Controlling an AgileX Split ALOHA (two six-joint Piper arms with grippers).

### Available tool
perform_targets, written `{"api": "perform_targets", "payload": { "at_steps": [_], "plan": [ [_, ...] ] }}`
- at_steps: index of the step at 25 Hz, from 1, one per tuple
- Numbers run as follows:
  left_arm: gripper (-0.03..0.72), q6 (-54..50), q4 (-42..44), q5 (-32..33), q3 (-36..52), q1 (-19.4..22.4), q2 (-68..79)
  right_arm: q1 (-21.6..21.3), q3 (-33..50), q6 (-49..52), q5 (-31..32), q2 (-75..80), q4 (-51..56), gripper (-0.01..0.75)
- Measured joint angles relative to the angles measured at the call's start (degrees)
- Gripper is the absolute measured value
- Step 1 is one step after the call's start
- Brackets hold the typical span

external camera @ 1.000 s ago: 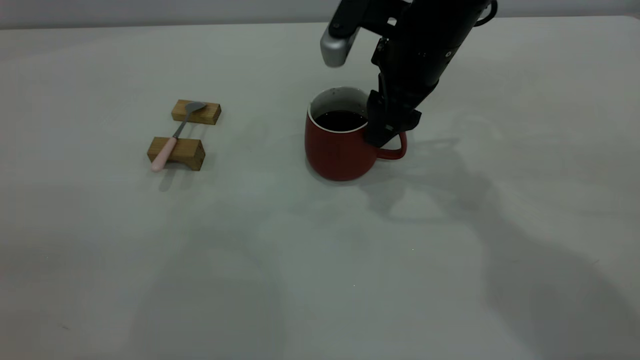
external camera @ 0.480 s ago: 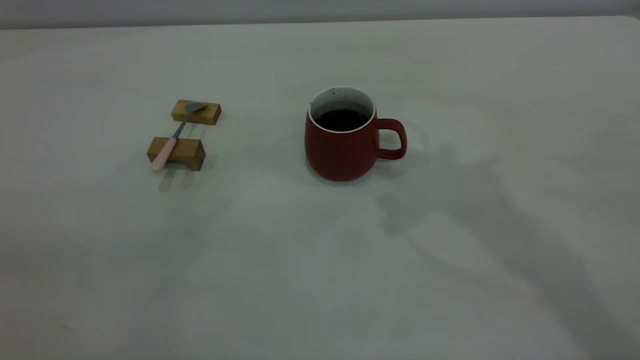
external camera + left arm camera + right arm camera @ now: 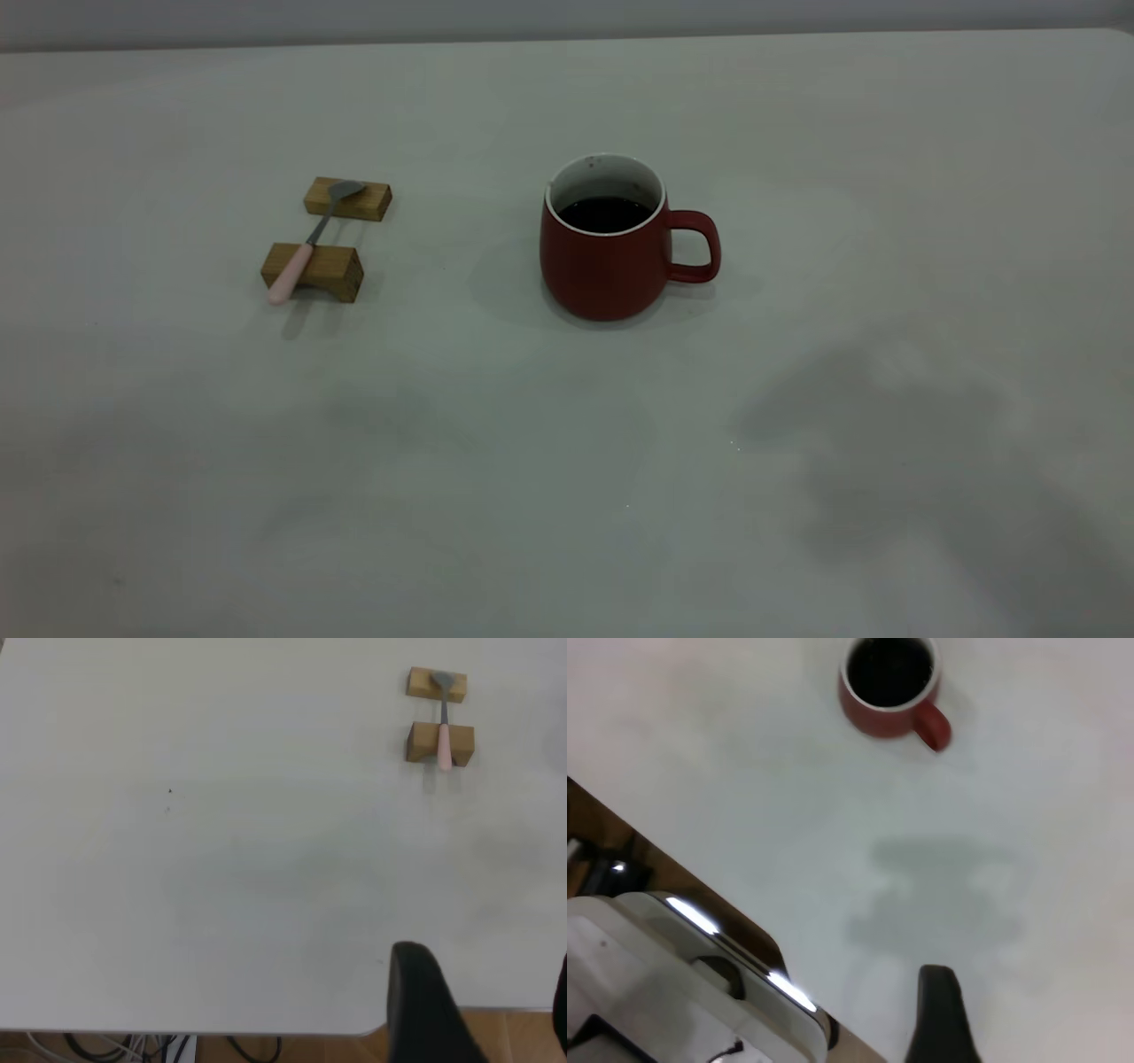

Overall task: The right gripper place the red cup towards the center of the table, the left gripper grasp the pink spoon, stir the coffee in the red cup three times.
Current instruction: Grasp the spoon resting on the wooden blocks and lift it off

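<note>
A: From the exterior view, what is on the table [image 3: 567, 496]?

B: The red cup [image 3: 611, 257] stands upright near the middle, its handle toward the right side of that view, with the coffee [image 3: 605, 213] dark inside. Well apart to its left, the pink spoon [image 3: 312, 237] lies across two wooden blocks [image 3: 323, 239], the bowl on the farther block and the pink handle overhanging the nearer one. Neither gripper appears in this view; only soft shadows fall on the tabletop.

A: And the left wrist view?

B: One dark finger of the left gripper [image 3: 478, 1014] juts in near the table edge, and a sliver of the other shows at the frame's border, with a wide gap between them, so the jaws stand released and hold nothing. The spoon [image 3: 443, 726] on its blocks [image 3: 438, 718] sits far off across the bare tabletop, nowhere near the jaws. Cables and a wooden floor show beyond the table edge.

A: The right wrist view?

B: Only a single dark finger of the right gripper [image 3: 943, 1019] is visible, but its jaws stand open. The cup [image 3: 890, 687] is seen from above, far from that finger, coffee [image 3: 889, 669] filling it. White rig hardware [image 3: 673, 983] sits by the table edge.
</note>
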Motion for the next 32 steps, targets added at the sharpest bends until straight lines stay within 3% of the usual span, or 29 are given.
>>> {"api": "perform_targets", "payload": {
  "at_steps": [8,18,26,32],
  "plan": [
    [0.432,0.00,0.00,0.00,0.00,0.00,0.00,-0.81,20.46,7.00,0.12,-21.12,-2.44,0.591],
    [0.432,0.00,0.00,0.00,0.00,0.00,0.00,-12.43,42.77,10.25,-4.81,-53.85,-2.39,0.591],
    [0.432,0.00,0.00,0.00,0.00,0.00,0.00,-21.24,49.06,10.29,-6.36,-69.97,-2.57,0.591],
    [0.432,0.00,0.00,0.00,0.00,0.00,0.00,-24.08,49.47,10.29,-6.14,-72.01,-3.28,0.591]
  ]
}}
